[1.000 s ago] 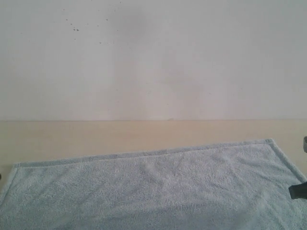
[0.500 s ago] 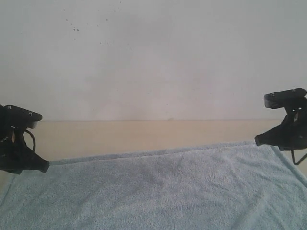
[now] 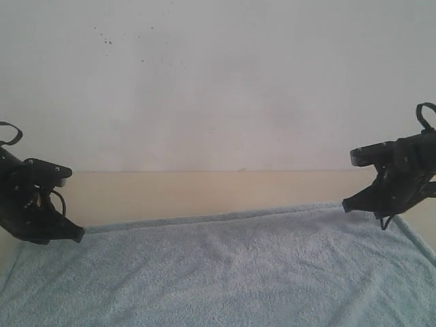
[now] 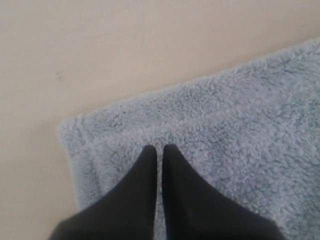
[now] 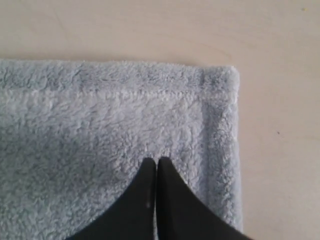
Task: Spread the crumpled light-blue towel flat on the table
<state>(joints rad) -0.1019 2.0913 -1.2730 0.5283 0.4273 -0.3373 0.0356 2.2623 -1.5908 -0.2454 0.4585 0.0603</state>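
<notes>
The light-blue towel (image 3: 218,272) lies spread flat on the beige table (image 3: 204,191), with its far hem running across the exterior view. My left gripper (image 3: 76,235) hovers over the towel's far left corner, and my right gripper (image 3: 347,204) hovers over the far right corner. In the left wrist view the left gripper (image 4: 160,147) is shut, empty, above the corner of the towel (image 4: 240,125). The right wrist view shows the right gripper (image 5: 156,160) shut too, with nothing in it, over the hemmed corner of the towel (image 5: 100,115).
A white wall (image 3: 218,82) rises behind the table's far edge. A strip of bare table lies between the towel's far hem and the wall. Bare table (image 5: 280,150) also shows beside each towel corner.
Both arms have come into the exterior view from the sides and moved inward over the towel's far corners. The towel has stayed flat.
</notes>
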